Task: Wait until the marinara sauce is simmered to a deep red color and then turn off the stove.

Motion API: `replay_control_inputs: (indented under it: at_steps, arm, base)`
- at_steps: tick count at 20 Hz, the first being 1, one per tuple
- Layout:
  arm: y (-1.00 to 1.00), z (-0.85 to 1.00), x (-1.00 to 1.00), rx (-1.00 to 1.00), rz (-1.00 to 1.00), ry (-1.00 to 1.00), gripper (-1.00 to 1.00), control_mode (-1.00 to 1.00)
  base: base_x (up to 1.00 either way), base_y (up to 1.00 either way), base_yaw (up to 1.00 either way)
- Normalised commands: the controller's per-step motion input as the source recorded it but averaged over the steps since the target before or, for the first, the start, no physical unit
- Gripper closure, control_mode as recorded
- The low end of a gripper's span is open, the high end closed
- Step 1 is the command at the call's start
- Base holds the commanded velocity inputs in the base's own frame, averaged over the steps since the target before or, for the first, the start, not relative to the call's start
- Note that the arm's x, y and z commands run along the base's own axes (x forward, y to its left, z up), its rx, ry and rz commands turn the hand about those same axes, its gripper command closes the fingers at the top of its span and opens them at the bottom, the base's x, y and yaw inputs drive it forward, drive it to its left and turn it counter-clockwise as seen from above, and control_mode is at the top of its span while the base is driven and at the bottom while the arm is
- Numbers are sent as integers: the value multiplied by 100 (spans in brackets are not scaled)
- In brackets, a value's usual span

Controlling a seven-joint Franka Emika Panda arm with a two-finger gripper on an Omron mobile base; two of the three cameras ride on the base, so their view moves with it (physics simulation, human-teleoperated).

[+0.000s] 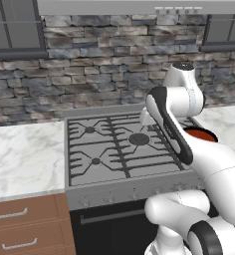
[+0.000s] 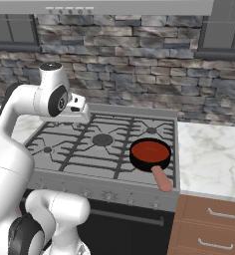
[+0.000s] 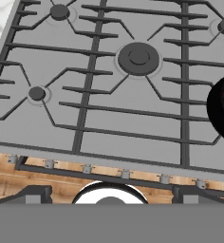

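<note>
While spread wide and empty, the pincer (image 3: 109, 199) hovers above the stove (image 3: 109, 114).

No legible text or labels

Lighting's pretty flat and even, rendered look, medium bright with no obvious light source. Hardly any cast shadows; the grates on the stove (image 1: 117, 149) barely shade the grey top. No glare on the marble worktop (image 2: 214, 154), just soft sheen on the white arm. Everything's a bit low-res and soft, no edge distortion.
</note>
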Motion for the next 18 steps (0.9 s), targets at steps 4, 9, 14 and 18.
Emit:
replay_control_inputs:
  at_steps: [4, 9, 14, 18]
  arm:
    - [0, 0, 0, 0, 0, 0, -100, -100]
    - [0, 0, 0, 0, 0, 0, -100, -100]
    - [0, 0, 0, 0, 0, 0, -100, -100]
    - [0, 0, 0, 0, 0, 0, -100, -100]
  base:
    - [0, 0, 0]
    - [0, 0, 0]
    - [0, 0, 0]
    - [0, 0, 0]
